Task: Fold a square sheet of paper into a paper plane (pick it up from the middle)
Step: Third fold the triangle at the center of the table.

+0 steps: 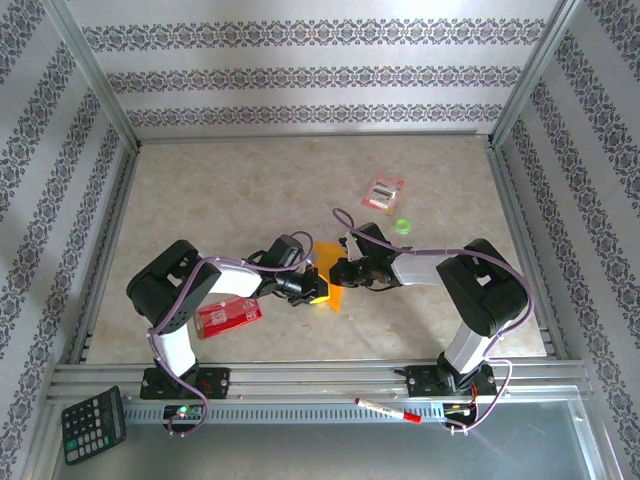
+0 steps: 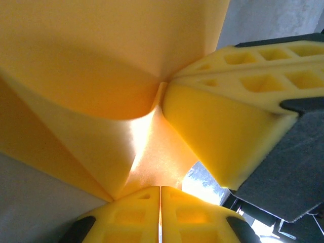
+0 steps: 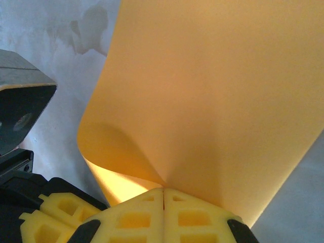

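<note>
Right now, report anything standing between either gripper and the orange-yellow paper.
Nothing visible does. The left gripper and the right gripper are each directly on the square sheet of paper, close beside each other.

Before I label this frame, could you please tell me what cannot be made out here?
Top view: the left claw and right claw cover much of the square sheet of paper, so its folds are unclear.
Top view: the left arm hides part of the red packet.
Top view: the pink-and-white packet has print too small to read.
Both wrist views: frame edges cut off the sheet.
</note>
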You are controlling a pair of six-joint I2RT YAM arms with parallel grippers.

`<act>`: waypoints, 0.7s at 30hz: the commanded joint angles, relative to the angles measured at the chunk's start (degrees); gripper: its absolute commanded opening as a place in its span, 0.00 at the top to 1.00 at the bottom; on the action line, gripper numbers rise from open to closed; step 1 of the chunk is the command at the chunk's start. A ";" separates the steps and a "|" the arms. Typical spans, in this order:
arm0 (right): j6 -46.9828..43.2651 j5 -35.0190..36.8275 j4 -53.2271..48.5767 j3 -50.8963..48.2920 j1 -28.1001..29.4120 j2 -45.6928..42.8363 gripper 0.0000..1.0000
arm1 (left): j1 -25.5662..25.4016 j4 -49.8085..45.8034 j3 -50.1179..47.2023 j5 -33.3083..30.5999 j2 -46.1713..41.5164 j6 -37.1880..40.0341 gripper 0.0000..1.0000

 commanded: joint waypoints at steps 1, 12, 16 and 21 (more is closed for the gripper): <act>-1.06 4.76 -5.87 -2.28 -0.88 2.19 1.00 | 1.23 -1.48 0.33 -0.65 -2.92 1.43 0.89; -1.01 4.42 -5.95 -2.10 -0.87 2.44 1.00 | 3.94 -6.06 2.83 -0.95 0.58 5.45 0.89; -0.92 4.50 -5.88 -2.37 -0.87 2.37 1.00 | 4.18 -6.95 3.30 -0.98 2.13 6.33 0.89; -1.14 4.59 -6.26 -2.19 -0.88 2.18 1.00 | 4.30 -9.27 3.58 -1.82 -1.14 7.06 0.89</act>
